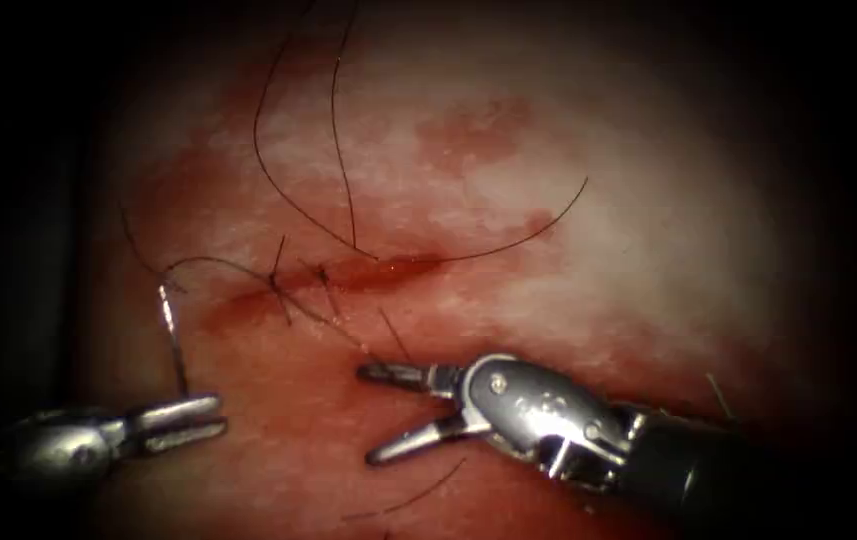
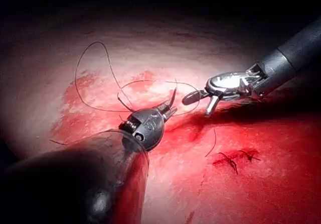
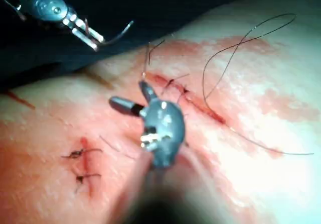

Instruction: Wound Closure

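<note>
The cut (image 1: pixel 388 268) runs across the tissue (image 1: pixel 648 240), with two dark stitches (image 1: pixel 298 285) at its left end. My left tool (image 1: pixel 188 420) is shut on the lower end of the curved needle (image 1: pixel 172 335). The needle stands up free of the tissue, left of the cut. The same tool (image 2: pixel 168 108) grips the needle (image 2: pixel 173 96) in the left wrist view. The right tool (image 1: pixel 368 415) lies just below the cut, its jaws open and holding nothing. Its open jaws (image 3: pixel 131 96) hover beside the stitches. Thread (image 1: pixel 278 170) loops from the stitches over the far tissue.
Red fluid (image 1: pixel 288 460) wets the tissue around and below the cut. A loose bit of thread (image 1: pixel 418 495) lies below the right tool. A second short stitched cut (image 3: pixel 83 166) sits apart from the main one, and it is also seen as a stitched cut (image 2: pixel 235 158) in the left wrist view.
</note>
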Motion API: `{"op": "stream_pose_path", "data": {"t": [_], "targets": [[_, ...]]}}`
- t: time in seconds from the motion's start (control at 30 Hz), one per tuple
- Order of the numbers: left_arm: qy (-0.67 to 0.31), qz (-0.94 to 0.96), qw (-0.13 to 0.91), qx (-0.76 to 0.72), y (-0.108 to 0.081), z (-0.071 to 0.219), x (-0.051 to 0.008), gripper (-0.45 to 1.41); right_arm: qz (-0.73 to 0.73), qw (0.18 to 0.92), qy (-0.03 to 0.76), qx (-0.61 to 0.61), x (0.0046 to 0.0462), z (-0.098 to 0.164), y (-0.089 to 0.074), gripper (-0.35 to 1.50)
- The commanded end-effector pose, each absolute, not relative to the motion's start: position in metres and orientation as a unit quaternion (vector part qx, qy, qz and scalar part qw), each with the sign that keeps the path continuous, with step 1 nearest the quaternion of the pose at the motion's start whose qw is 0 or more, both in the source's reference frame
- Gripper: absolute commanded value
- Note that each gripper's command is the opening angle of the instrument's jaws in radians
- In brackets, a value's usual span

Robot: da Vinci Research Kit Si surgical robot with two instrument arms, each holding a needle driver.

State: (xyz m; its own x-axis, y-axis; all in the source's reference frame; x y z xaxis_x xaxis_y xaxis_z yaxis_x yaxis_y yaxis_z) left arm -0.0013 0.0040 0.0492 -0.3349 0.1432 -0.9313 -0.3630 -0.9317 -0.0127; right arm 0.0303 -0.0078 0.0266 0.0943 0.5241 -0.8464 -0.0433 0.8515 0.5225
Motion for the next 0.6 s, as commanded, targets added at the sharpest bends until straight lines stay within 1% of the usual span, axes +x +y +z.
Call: {"op": "stream_pose_path", "data": {"t": [0.03,0.23,0.33,0.43,0.6], "targets": [[0.099,0.811,0.156,-0.555,0.0043,0.0497,-0.0016,-0.45,0.2,0.716,0.645,0.18,0.0305,0.0283,-0.0068,1.16],[0.107,0.815,0.164,-0.546,0.0045,0.0491,-0.0001,-0.45,0.2,0.722,0.643,0.161,0.0301,0.032,-0.0049,1.18],[0.108,0.816,0.166,-0.543,0.0047,0.049,-0.0002,-0.45,0.196,0.723,0.644,0.153,0.0301,0.033,-0.0047,1.11],[0.109,0.816,0.168,-0.543,0.005,0.0489,-0.0004,-0.45,0.192,0.727,0.642,0.15,0.0301,0.0338,-0.0048,1.0],[0.108,0.815,0.17,-0.543,0.0054,0.0488,-0.0006,-0.45,0.194,0.731,0.639,0.145,0.0301,0.0349,-0.0047,0.95]]}}
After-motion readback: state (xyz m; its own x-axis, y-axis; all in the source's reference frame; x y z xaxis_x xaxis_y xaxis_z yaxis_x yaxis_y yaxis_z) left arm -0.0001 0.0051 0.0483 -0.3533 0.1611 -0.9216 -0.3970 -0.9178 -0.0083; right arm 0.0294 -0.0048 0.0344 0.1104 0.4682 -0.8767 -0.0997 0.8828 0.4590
